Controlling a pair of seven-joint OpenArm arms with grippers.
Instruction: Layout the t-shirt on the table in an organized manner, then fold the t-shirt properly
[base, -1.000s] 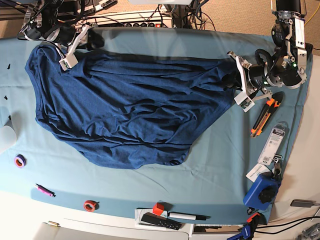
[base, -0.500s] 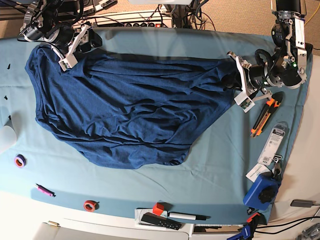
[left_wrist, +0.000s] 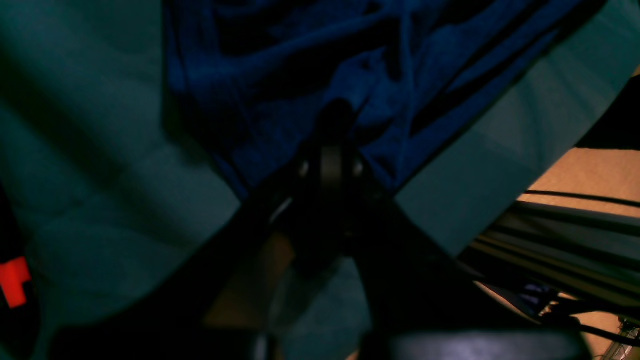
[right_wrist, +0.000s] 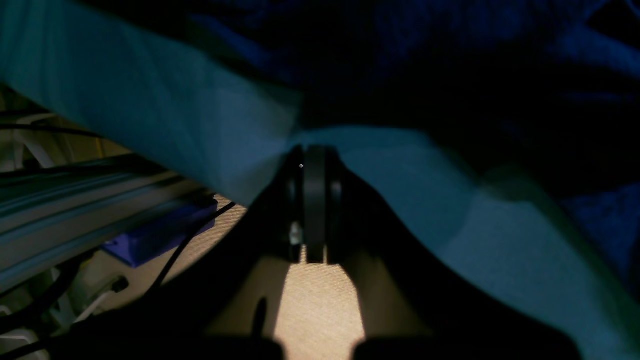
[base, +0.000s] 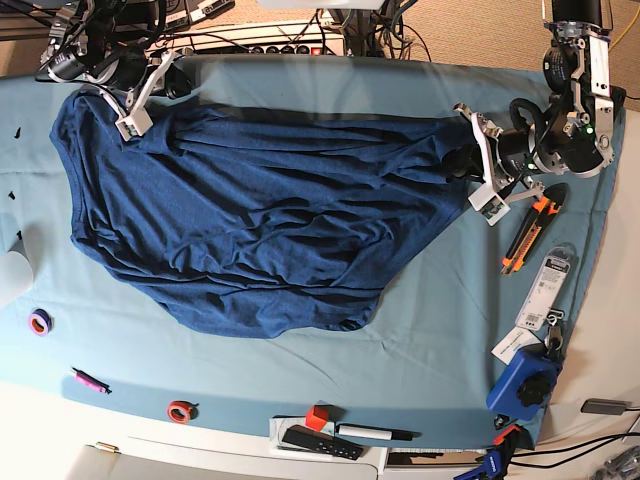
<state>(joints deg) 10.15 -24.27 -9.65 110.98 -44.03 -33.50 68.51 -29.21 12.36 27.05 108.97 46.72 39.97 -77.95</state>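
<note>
Closest to the camera, the navy t-shirt (base: 250, 230) lies spread but rumpled across the table (base: 420, 340), its curved lower edge sagging well short of either arm. Beyond it, the left gripper (base: 462, 160) is clamped on the corner of fabric right at its tips, while at the far corner the right gripper (base: 160, 85) has its jaws pressed together at the cloth edge, though whether any shirt fabric is pinched between them cannot be made out. The laying-out step looks unfinished, and the next move likely calls for a confirmed far-corner hold, then drawing both corners apart to flatten the wrinkles.
</note>
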